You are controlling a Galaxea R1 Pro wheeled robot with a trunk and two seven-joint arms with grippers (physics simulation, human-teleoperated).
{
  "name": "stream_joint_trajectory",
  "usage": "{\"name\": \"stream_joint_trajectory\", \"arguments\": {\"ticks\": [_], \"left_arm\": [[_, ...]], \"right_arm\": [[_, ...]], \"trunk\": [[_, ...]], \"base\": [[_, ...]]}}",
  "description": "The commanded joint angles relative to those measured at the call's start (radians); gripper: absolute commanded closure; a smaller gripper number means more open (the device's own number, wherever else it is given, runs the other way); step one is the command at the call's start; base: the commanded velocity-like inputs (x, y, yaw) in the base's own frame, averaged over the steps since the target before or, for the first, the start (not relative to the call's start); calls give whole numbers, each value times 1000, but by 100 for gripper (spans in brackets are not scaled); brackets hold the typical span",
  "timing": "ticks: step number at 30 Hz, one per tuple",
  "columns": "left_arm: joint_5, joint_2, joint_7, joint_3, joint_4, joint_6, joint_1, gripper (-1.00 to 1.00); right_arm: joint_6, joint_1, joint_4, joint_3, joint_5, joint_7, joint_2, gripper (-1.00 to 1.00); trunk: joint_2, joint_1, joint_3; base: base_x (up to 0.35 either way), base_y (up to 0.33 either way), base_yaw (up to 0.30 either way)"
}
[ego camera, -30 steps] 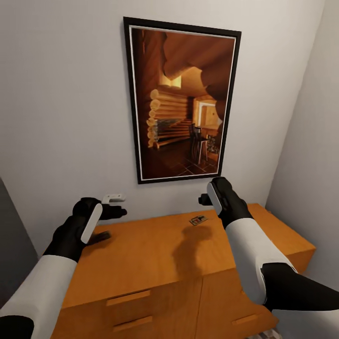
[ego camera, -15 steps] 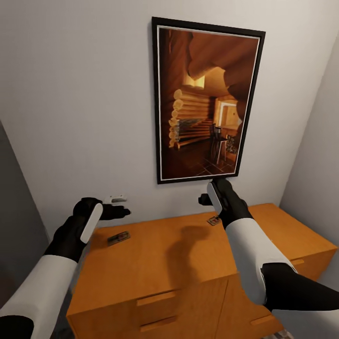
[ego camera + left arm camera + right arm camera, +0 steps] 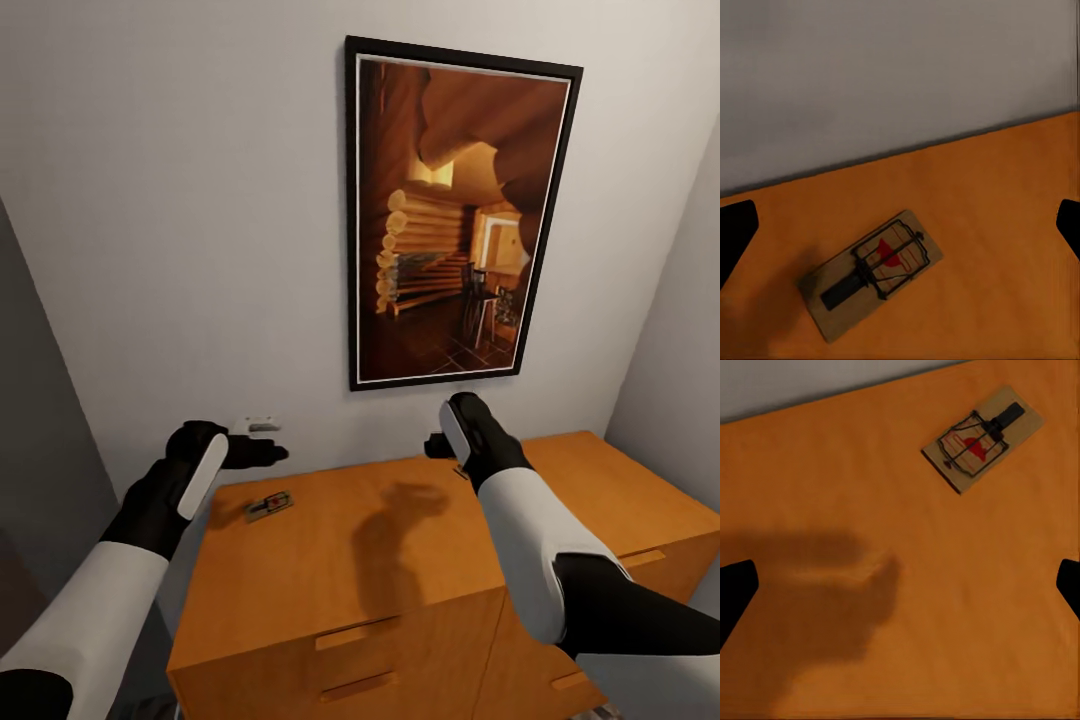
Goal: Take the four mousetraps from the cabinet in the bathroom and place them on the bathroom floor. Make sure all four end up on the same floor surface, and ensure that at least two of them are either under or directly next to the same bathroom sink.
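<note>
In the head view, a small flat wooden mousetrap (image 3: pixel 269 506) with a black wire and a red dot lies on the flat top of the orange-brown wooden cabinet (image 3: pixel 380 560), in the lower left of the frame. The black left gripper (image 3: pixel 275 455) hangs just above and beside it, near the grey wall. In the left wrist view the same mousetrap (image 3: pixel 874 271) sits low in the middle, and the two dark finger tips (image 3: pixel 735 236) are far apart at the side edges, so the jaws are wide open with nothing in them.

The black right gripper (image 3: pixel 432 445) hovers over the cabinet top in the middle of the head view. Its wrist view shows a second mousetrap (image 3: pixel 982 438) in the upper right corner, with the jaws open wide too.

To do this step well, I think the left gripper should go straight down over its trap, turn to match the short sides, and close softly. The trap is thin and may slide on the smooth wood.

The right arm hides the second trap in the head view. A big framed picture of a log cabin room (image 3: pixel 455 215) hangs on the wall.
</note>
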Motion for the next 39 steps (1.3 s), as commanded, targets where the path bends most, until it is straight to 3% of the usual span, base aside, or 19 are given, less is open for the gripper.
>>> {"name": "stream_joint_trajectory", "arguments": {"ticks": [1,6,14,39], "left_arm": [[19,1,9,-9,-2,3,-1,-100],[51,0,9,-42,-7,3,-1,-100],[64,-4,7,-92,-7,3,-1,-100],[66,-13,7,-102,-5,1,-1,-100]], "right_arm": [[2,-1,8,-11,-6,-26,1,-100],[2,-1,20,-21,-6,-81,1,-100],[2,-1,22,-23,-7,-97,1,-100],[2,-1,23,-24,-3,-105,1,-100]], "trunk": [[-1,0,-1],[-1,0,-1],[-1,0,-1],[-1,0,-1]], "base": [[0,9,0],[0,4,0],[30,-2,0],[56,-25,0]]}}
